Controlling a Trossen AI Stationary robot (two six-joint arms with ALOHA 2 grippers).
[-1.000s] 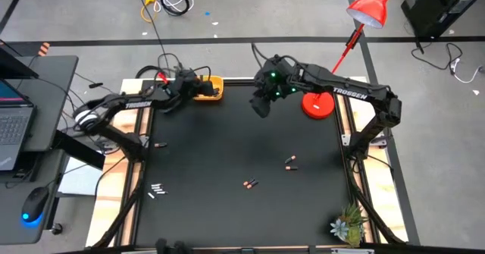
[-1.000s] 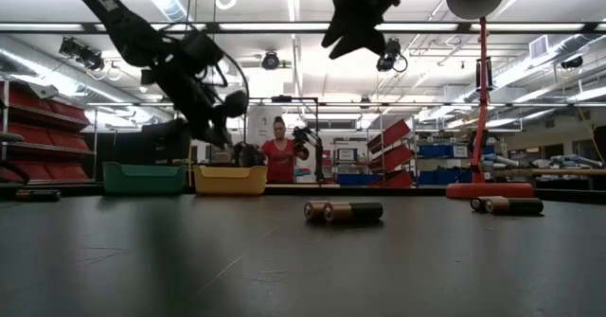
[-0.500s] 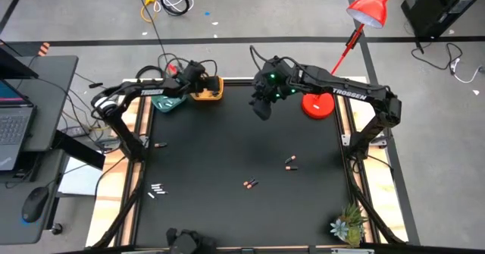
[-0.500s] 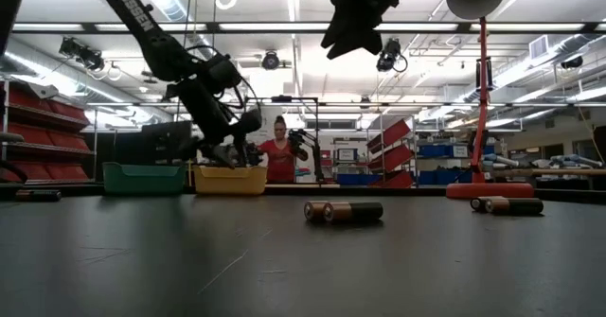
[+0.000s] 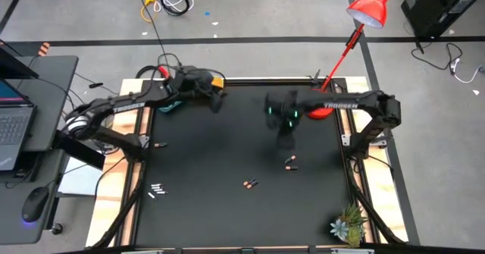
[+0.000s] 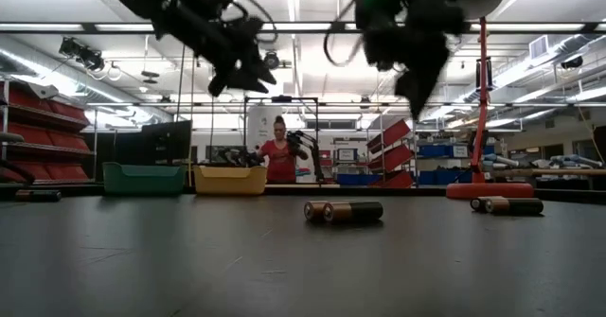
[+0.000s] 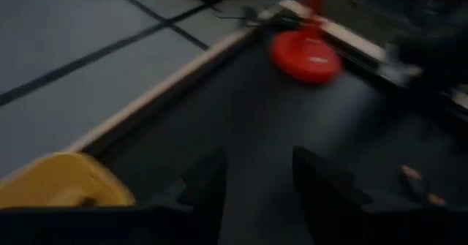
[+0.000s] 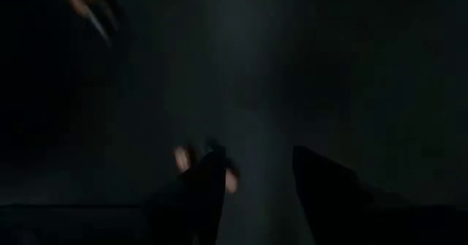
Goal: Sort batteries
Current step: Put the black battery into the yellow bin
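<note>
My left gripper (image 7: pixel 257 183) hangs over the dark table (image 7: pixel 248 106), fingers parted, nothing between. I see the yellow bowl (image 7: pixel 62 183) beside them. Red lamp base (image 7: pixel 307 53) stands farther off

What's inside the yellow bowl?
From table height only the yellow bowl's outer wall shows, so its inside is hidden. From above, the left arm covers most of it. Any batteries inside cannot be seen.

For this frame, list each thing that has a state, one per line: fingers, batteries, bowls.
Left gripper: fingers open, empty, by the yellow bowl.
Right gripper: fingers open, empty, above the table.
Dark batteries: lying on the table, unsorted.
Whitish batteries: lying near the left edge.
Teal bowl: upright, contents hidden.
</note>
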